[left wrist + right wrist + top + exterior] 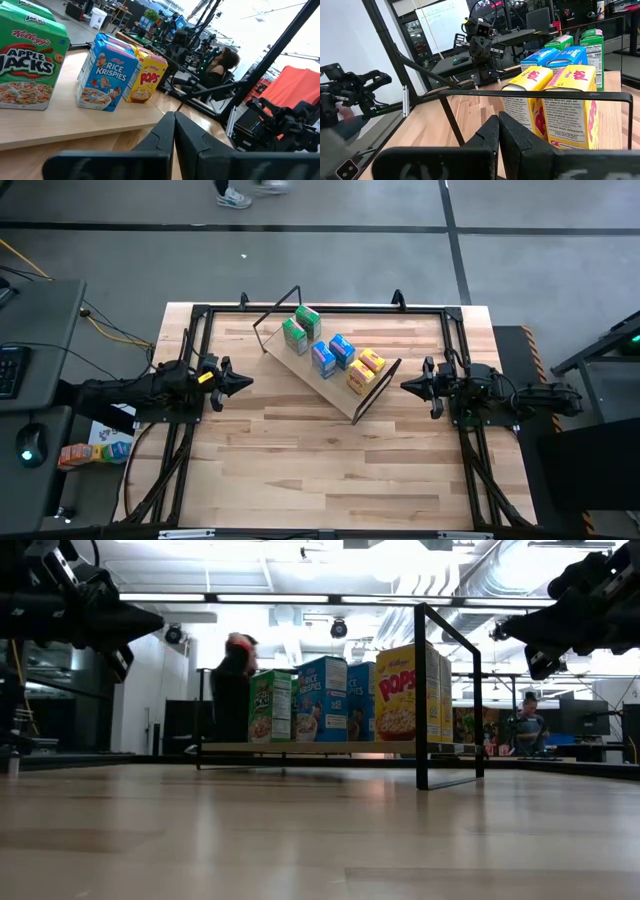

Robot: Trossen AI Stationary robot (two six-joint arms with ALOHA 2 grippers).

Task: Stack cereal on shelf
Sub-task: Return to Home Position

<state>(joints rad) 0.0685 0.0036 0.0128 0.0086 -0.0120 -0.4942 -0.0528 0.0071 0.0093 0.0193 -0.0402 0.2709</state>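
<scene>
All six cereal boxes stand on the shelf (318, 387), which runs diagonally across the upper middle of the high view. The green pair (301, 330) is toward the upper left, the blue pair (333, 353) in the middle and the yellow-orange pair (366, 370) toward the lower right, each pair side by side. The stacking looks done, so what is left is parking the arms. The left end effector (240, 383) hangs over the left side of the desk (320, 470) and the right end effector (408, 387) over the right side, both raised above the wood and clear of the boxes. Each is clenched on nothing, fingers pressed together. To finish cleanly, any travel left should go outward and upward, never across the board. I judge the right side needs more care: the black wire frame (378, 388) ends just beside its fingertips, and a nudge there could topple the yellow-orange boxes.
</scene>
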